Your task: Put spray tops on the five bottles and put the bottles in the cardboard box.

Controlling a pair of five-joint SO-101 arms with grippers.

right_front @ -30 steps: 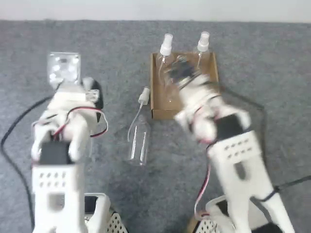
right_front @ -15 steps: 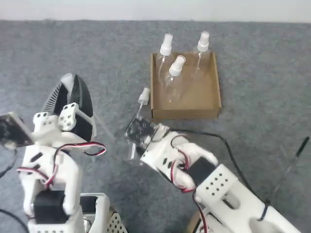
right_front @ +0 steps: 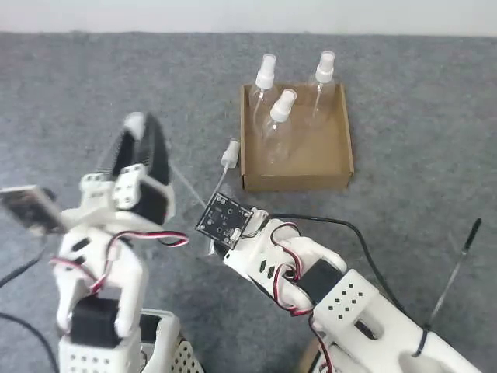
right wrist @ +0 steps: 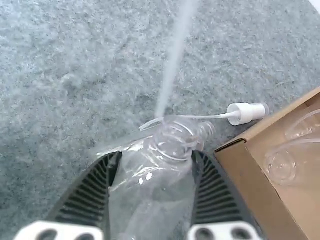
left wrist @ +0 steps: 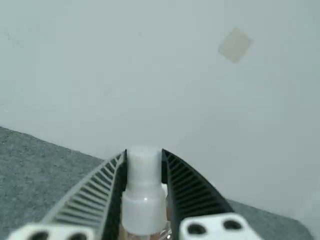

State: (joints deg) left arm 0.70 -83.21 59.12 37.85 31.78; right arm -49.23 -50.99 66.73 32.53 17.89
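Right hand clamped on open bottle, low over counter. Left hand clamped on spray top, held high, tube pointing at bottle mouth. Spare spray top lies beside cardboard box. Three topped bottles stand inside. Two likely left.

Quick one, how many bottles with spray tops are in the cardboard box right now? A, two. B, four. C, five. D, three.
D, three: the cardboard box holds a capped bottle at its far left, one at its far right and one nearer the middle.
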